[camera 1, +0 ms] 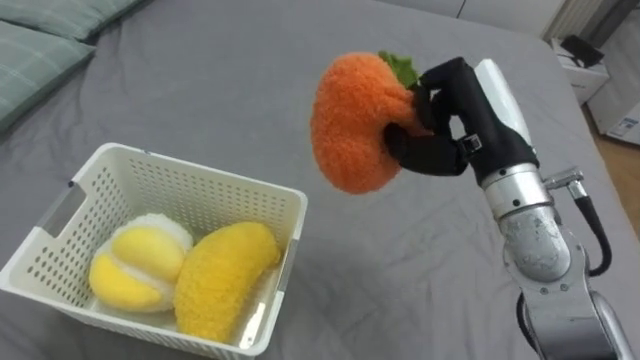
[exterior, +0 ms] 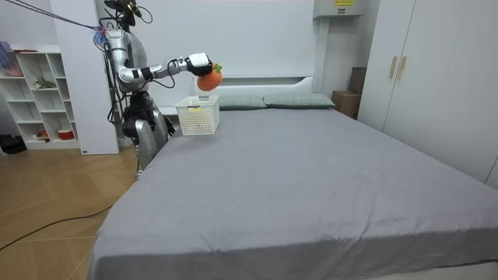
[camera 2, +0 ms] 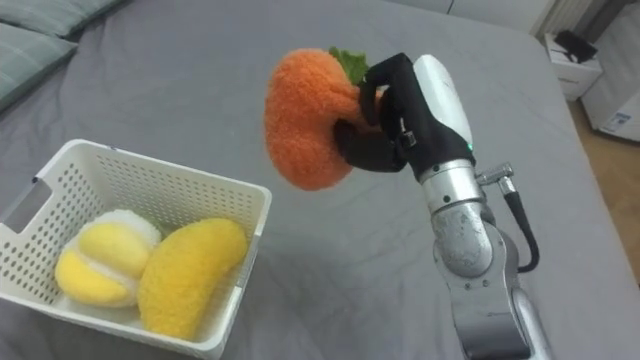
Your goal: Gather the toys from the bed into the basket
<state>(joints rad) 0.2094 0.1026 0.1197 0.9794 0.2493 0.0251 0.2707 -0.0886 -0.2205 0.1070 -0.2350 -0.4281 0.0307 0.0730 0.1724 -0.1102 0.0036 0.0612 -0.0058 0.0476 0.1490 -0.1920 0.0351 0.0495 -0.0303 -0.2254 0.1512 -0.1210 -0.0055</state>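
Orange plush fills the middle of the left eye view: a round, fuzzy orange toy [camera 1: 350, 125] with a green leafy tuft at its top, held up in the air above the grey bed [camera 1: 200, 70]. The right robot hand [camera 1: 445, 130] comes in from the lower right, and its dark fingers are curled into the toy's side, clamped on it. To the lower left a white slatted basket [camera 1: 200, 178] rests on the bed. Inside it lie a round yellow and white plush [camera 1: 135, 265] and, touching it on the right, a long yellow plush [camera 1: 225, 280] that leans against the near right wall. The orange toy hangs to the right of the basket's far corner, clear of its rim. Pale green pillows [camera 1: 40, 40] show at the upper left.

In the room view the robot stands at the side of the bed, near its head, at the room view's left. Its right arm reaches out over the mattress with the orange toy showing just above the basket. A white shelf unit [exterior: 35, 93] stands behind the robot and a white wardrobe [exterior: 436, 78] is at the room view's right.

The right eye view shows the same grasp, fingers wrapped into the toy, and wooden floor [camera 2: 610, 150] past the bed's right edge.
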